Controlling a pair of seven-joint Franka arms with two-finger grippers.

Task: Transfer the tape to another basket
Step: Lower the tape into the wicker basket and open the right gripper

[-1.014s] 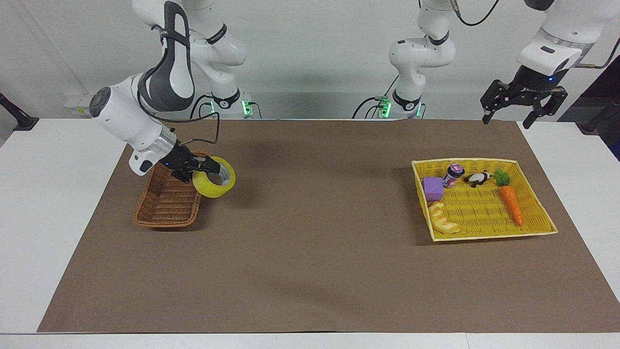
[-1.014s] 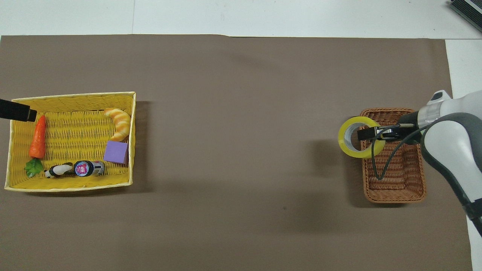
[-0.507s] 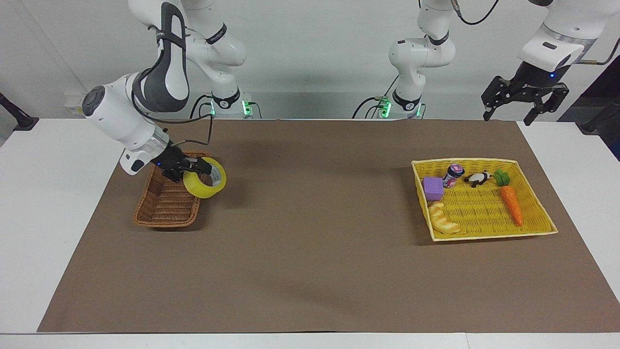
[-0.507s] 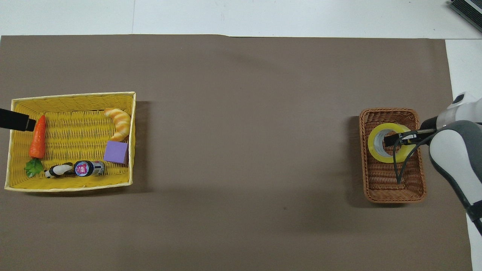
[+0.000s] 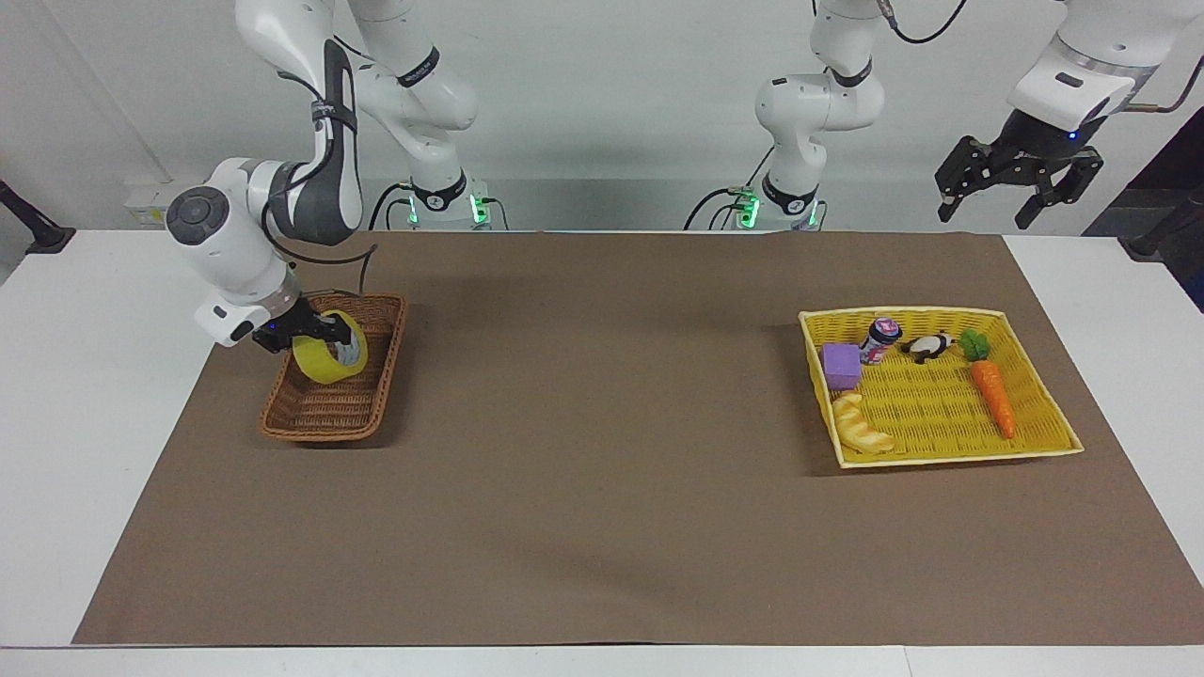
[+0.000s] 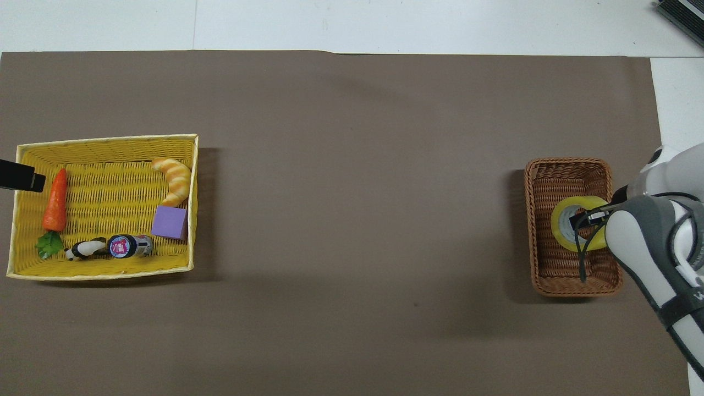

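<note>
Over the brown wicker basket [image 5: 331,390] at the right arm's end of the desk, the right gripper [image 5: 320,331], jaws clamped on the tape [image 5: 328,355], has carried it in from beside the rim, so release looks next, while the left gripper [image 5: 1019,174] waits, jaws spread.

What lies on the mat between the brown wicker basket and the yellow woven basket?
Nothing: in both views only bare brown mat lies between the brown wicker basket and the yellow woven basket.

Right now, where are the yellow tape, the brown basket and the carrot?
tape [image 5: 324,361]: facing view, on its yellow outer band.
brown basket [image 5: 324,428]: facing view, on its woven wall farthest from the robots.
carrot [image 5: 993,400]: facing view, on its orange body.
</note>
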